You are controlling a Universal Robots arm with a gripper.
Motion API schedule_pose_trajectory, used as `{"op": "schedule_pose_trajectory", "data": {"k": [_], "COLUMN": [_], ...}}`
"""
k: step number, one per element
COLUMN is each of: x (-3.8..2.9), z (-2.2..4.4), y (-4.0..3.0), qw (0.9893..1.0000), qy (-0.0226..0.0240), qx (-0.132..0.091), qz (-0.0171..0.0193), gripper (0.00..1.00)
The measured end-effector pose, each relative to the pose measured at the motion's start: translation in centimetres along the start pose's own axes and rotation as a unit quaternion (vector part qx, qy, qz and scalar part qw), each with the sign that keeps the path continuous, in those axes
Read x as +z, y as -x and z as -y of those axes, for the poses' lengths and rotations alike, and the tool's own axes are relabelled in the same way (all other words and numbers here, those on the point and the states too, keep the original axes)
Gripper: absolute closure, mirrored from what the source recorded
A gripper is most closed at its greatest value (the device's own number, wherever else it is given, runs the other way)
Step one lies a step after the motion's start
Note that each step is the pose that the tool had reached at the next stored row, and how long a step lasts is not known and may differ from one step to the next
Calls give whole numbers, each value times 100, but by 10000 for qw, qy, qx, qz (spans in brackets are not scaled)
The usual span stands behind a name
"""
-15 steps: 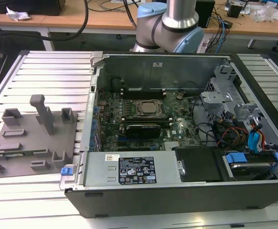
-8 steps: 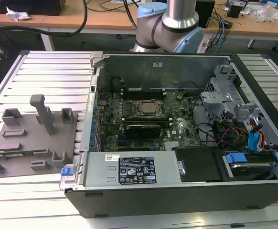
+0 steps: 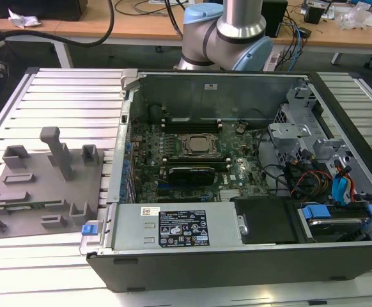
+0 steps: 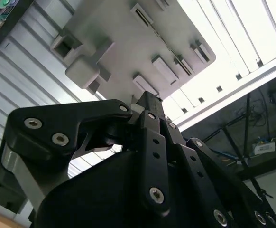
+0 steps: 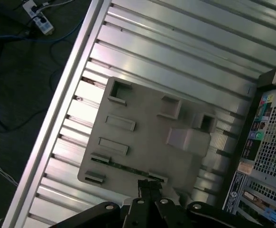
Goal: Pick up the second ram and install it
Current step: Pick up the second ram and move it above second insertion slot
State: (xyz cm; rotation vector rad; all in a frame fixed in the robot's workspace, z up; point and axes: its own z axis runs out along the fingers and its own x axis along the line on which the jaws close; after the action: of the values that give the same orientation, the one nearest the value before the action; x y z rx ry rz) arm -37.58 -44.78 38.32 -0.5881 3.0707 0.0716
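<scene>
While the ram [image 3: 31, 204] stands on edge in its slot, toward the six-o'clock side of the tray [image 3: 42, 185] in the exterior view, the work is at the reach-for-pickup step by my reading: nothing is lifted yet. That tray lies on the slatted table [image 3: 64, 96] at nine o'clock from the open case [image 3: 237, 263]. In the first wrist view the ram shows as a thin green line across the tray, and the pincer [image 5: 150, 188] hangs well above one end of it. Its tips are drawn together, gripping and touching nothing. Taking so thin a board would, I judge, call for jaws parted enough to straddle it and squared to its flat faces.
</scene>
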Motion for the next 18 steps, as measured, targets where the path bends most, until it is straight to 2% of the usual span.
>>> {"op": "schedule_pose_trajectory", "data": {"k": [3, 5, 7, 14, 18], "x": [0, 0, 0, 0, 0], "z": [0, 0, 0, 0, 0], "y": [0, 0, 0, 0, 0], "qw": [9997, 9991, 9986, 9958, 9934], "qy": [4, 8, 10, 19, 24], "qx": [-234, -429, -531, -917, -1148], "qz": [-11, -19, -23, -39, -49], "gripper": [89, 89, 89, 89, 89]}}
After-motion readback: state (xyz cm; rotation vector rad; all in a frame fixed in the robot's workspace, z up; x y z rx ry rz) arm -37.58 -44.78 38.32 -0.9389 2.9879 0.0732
